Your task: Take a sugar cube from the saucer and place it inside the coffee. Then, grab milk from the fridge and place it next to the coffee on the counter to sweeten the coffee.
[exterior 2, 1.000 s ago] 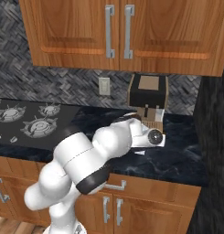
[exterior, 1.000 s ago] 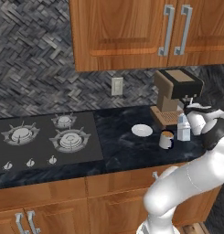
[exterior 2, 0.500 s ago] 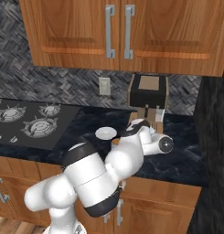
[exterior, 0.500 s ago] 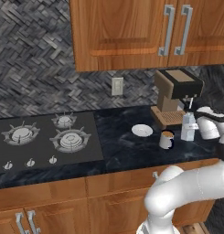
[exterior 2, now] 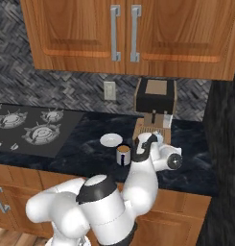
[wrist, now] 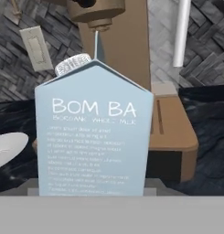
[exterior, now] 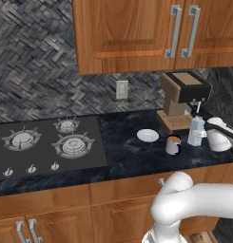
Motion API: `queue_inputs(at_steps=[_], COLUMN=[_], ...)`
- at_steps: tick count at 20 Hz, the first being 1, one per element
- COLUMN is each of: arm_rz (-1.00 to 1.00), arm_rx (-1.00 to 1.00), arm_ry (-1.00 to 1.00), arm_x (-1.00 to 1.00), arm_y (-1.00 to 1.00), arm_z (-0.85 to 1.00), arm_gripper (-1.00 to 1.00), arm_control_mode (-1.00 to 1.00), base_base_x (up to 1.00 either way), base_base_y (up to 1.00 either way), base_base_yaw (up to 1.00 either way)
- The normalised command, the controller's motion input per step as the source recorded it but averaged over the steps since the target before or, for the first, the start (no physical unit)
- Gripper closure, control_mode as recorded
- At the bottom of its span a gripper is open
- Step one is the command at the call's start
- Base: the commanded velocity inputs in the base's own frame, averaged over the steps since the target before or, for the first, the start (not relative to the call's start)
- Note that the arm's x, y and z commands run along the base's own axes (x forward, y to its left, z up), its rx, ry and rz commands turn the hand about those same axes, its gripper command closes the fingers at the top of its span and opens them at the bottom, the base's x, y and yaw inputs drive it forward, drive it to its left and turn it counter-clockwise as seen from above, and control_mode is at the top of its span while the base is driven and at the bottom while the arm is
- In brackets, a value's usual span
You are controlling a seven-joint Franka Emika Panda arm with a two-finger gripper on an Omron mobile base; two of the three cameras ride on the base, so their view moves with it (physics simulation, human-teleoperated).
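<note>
Here the counter [exterior: 127, 152] runs across mid-frame; the coffee machine [exterior: 183, 97] stands upper right; the milk [exterior: 196, 131] sits right of the coffee [exterior: 173, 144]; the gripper [exterior: 209, 129] seems clamped on the milk; letting go crooked could tip it against the mug

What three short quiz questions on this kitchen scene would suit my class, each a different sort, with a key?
1. True or false: the milk stands upright on the counter.
2. What sits between the saucer and the milk? A) the coffee B) a kettle C) a pan
3. Fill in: the brown machine stands right behind the ____.

Key: 1 true; 2 A, the coffee; 3 milk.
</note>
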Motion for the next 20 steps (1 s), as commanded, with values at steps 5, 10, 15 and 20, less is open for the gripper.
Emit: queue_inputs(at_steps=[5,10,15,20], arm_rz=[0.0,0.0,0.0,0.0], arm_rx=[-0.02,0.0,-0.04,-0.06], arm_ry=[-0.06,-0.01,-0.03,-0.03], arm_x=[-0.01,-0.01,-0.37,-0.49], arm_y=[0.07,0.0,0.08,0.11], arm_z=[-0.18,0.0,0.0,0.0], arm_gripper=[-1.0,-1.0,-1.0,-1.0], arm_control_mode=[-1.0,-1.0,-1.0,-1.0], base_base_x=[0.0,0.0,0.0,0.0], base_base_y=[0.0,0.0,0.0,0.0], base_base_yaw=[0.0,0.0,0.0,0.0])
